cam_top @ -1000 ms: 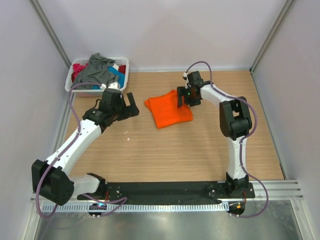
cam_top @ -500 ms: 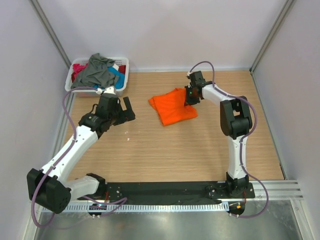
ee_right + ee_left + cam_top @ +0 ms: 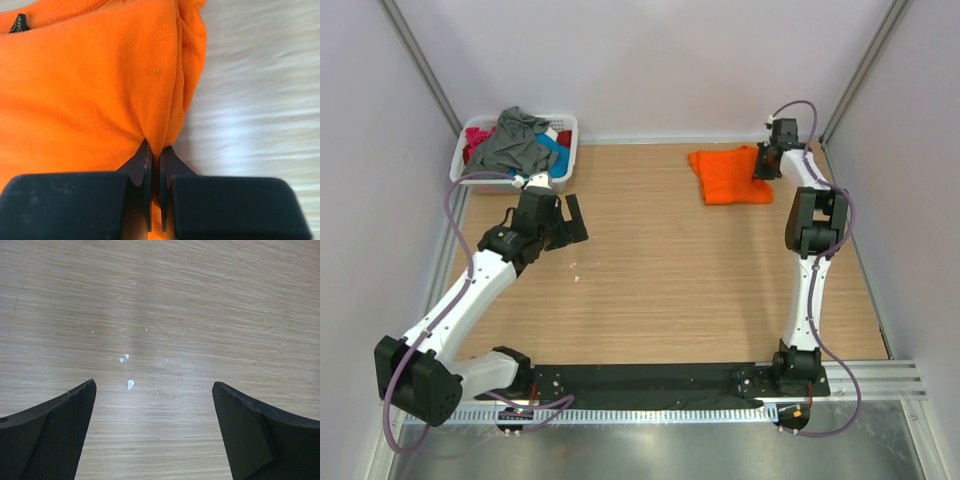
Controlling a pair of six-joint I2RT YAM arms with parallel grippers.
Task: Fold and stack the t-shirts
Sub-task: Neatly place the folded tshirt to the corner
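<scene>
Right wrist view has my right gripper (image 3: 155, 162) pinched shut on a fold of the orange t-shirt (image 3: 85, 85), its fingers nearly meeting through the cloth. From above, the folded tee lies at one o'clock on the table (image 3: 660, 290). The other t-shirts (image 3: 518, 143) sit heaped in the basket (image 3: 572, 130) at eleven o'clock. My left gripper (image 3: 154, 387) hangs wide and empty over bare wood near nine o'clock. I judge this the placing step: next I let go, lift clear, and fetch another tee. A second ago the orange tee lay near centre; I have dragged it outward.
</scene>
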